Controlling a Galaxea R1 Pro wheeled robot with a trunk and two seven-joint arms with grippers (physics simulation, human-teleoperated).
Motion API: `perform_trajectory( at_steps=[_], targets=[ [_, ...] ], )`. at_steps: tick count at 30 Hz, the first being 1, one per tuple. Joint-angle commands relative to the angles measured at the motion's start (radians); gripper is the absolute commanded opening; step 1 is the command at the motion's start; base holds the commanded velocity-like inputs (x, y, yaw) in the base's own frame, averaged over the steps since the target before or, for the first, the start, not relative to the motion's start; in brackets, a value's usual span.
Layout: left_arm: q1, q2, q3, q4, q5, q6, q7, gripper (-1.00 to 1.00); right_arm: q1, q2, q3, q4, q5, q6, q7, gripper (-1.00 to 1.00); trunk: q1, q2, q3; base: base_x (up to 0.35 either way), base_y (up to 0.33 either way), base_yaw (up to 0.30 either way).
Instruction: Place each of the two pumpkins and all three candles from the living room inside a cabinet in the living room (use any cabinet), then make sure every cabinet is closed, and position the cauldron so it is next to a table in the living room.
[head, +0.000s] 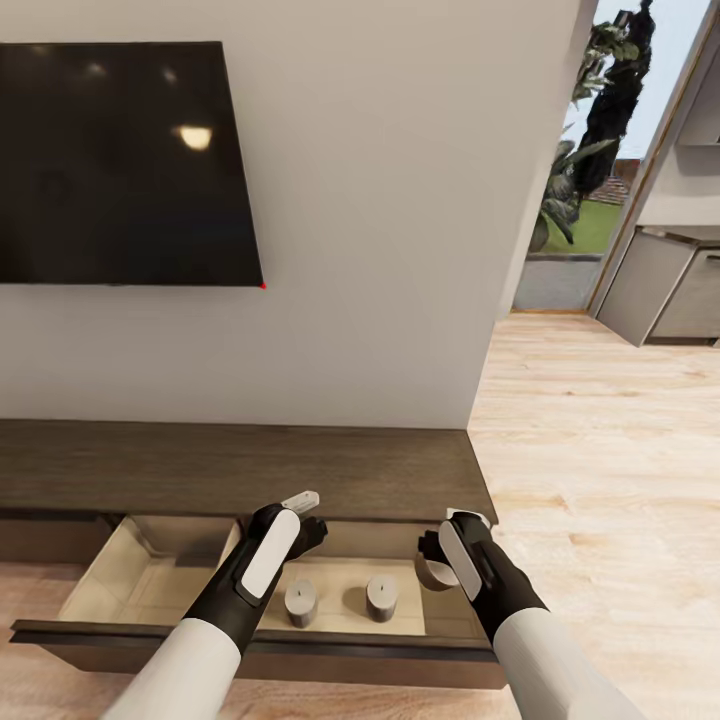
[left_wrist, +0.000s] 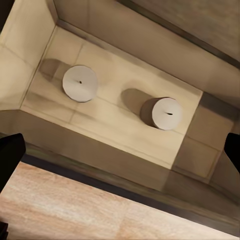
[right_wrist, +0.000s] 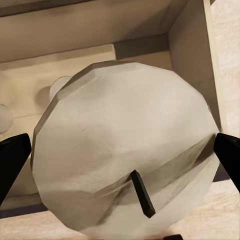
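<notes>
Two short grey-beige cylindrical candles (head: 301, 602) (head: 381, 597) stand upright, side by side but apart, on the pale wood floor of the open drawer (head: 150, 575) in the long low dark-brown wooden cabinet (head: 230, 470). The left wrist view shows both from above, wicks up, with bare drawer floor between them and the walls.

We hold the third grey-beige candle (right_wrist: 125, 155) in the right gripper (head: 452, 570); its fingers sit on either side of the candle's body, clamped on it. It hangs above the right end of the same drawer, just inside the front edge. The left gripper (head: 300, 515) hovers over the drawer with nothing between its widely spread fingers.

Step in hand, as we judge it: set the third candle down in the drawer.
- Lower straight down onto the free floor to the right of the two standing candles.
- Keep clear of the right-hand drawer wall (right_wrist: 192, 45) and of the nearer candle, so nothing tips.
- Release only once the base is close to the floor, then lift vertically.

No pumpkins or cauldron appear here.
</notes>
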Motion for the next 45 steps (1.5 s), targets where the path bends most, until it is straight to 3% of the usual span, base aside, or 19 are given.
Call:
perform_trajectory(
  at_steps=[1, 28, 33, 37, 45],
  targets=[
    [-0.001, 0.0, -0.002, -0.001, 0.01, 0.0, 0.01, 1.0, -0.001, 0.0, 0.003, -0.001, -0.01, 0.002, -0.01, -1.0, 0.004, -0.008, -0.004, 0.0, 0.0, 0.0],
    [-0.001, 0.0, -0.001, -0.003, 0.01, 0.002, 0.009, 1.0, -0.002, 0.0, -0.009, -0.003, -0.024, 0.003, -0.01, -1.0, 0.107, -0.197, -0.089, 0.0, 0.0, 0.0],
    [-0.001, -0.001, -0.003, -0.064, 0.012, 0.016, 0.009, 1.0, -0.002, -0.002, -0.011, -0.003, -0.024, 0.001, -0.01, -1.0, 0.127, -0.232, -0.104, 0.0, 0.0, 0.0],
    [-0.001, -0.002, -0.007, -0.135, 0.013, 0.077, 0.01, 1.0, -0.002, -0.005, -0.013, -0.003, -0.023, -0.001, -0.01, -1.0, 0.142, -0.26, -0.117, 0.0, 0.0, 0.0],
    [-0.001, -0.002, -0.008, -0.148, 0.013, 0.09, 0.01, 1.0, -0.002, -0.004, -0.011, -0.001, -0.016, -0.064, -0.011, -1.0, 0.173, -0.316, -0.142, 0.0, 0.0, 0.0]
  ],
)
